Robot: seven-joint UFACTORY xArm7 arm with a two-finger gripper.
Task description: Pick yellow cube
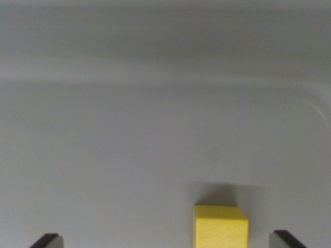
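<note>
Yellow cube (pixel 220 226) sits on a pale grey surface (pixel 129 155) (smooth, bare) well below 2 released fingers (pixel 45 241).

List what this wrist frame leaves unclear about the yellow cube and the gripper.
- Yellow cube: its lower part is cut off by the wrist view's bottom edge.
- Gripper: only two dark fingertips show at the bottom corners; the rest is out of frame. Jaws stand wide apart, not touching the cube.
- Grey surface: the far part is blurred, so the curved ridge cannot be identified.
</note>
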